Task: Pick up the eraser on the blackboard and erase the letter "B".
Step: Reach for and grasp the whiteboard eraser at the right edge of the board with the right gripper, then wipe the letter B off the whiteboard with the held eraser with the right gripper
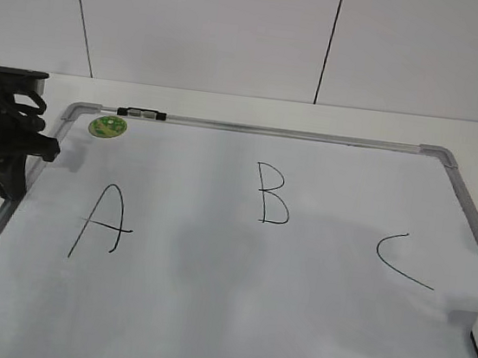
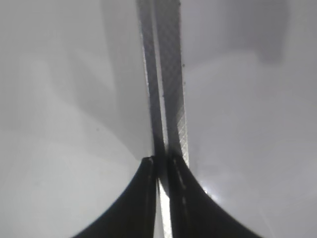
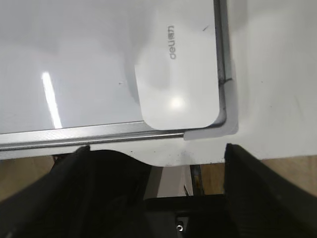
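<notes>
White rounded plastic eraser (image 3: 178, 84) lying flat in silver-framed whiteboard (image 3: 74, 64) corner, just ahead of my right gripper (image 3: 158, 163), fingers spread apart, not touching; left gripper (image 2: 161, 163) closed over frame edge.

The blackboard (image 1: 231, 318) lies flat on the desk (image 1: 230, 106). The left end effector (image 1: 46, 148) sits over the board's left frame edge; just beyond it, in the far left corner, is the sticker (image 1: 108, 126). To its right along the board come the "A" (image 1: 103, 223), then the letter "B" (image 1: 272, 194), then the "C" (image 1: 404, 259). Ahead of the right end effector (image 3: 158, 148), the eraser (image 3: 178, 74) lies on the board, tucked into its corner against the frame.
</notes>
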You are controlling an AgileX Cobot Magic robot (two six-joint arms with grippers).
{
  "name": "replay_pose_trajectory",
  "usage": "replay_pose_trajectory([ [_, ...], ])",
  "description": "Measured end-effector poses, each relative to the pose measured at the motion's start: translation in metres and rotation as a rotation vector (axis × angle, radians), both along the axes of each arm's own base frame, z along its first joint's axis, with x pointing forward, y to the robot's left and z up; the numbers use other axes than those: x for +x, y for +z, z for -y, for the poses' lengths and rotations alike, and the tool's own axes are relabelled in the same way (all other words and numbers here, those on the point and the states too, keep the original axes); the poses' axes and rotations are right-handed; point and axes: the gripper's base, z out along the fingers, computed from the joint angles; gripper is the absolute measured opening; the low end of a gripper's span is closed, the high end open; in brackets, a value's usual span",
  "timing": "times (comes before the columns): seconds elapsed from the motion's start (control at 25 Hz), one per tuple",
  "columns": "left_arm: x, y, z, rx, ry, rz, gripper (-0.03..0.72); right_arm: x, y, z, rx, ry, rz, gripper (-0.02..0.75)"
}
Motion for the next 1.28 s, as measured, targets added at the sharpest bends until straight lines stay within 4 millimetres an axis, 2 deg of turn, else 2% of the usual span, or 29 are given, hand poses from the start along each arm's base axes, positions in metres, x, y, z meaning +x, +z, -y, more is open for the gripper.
replay_pose_trajectory([
  [0.16,0.0,0.0,0.0,0.0,0.0,-0.002,0.026,0.019,-0.012,0.001,-0.004,-0.004,-0.031,0.659],
  [0.44,0.0,0.0,0.0,0.0,0.0,-0.002,0.026,0.054,-0.042,0.003,-0.028,0.014,-0.076,0.66],
  [0.56,0.0,0.0,0.0,0.0,0.0,-0.002,0.026,0.063,-0.052,0.005,-0.055,0.026,-0.1,0.659],
  [0.8,0.0,0.0,0.0,0.0,0.0,-0.002,0.025,0.074,-0.067,0.007,-0.075,0.037,-0.128,0.659],
  [1.28,0.0,0.0,0.0,0.0,0.0,-0.002,0.025,0.08,-0.073,0.007,-0.077,0.04,-0.114,0.656],
])
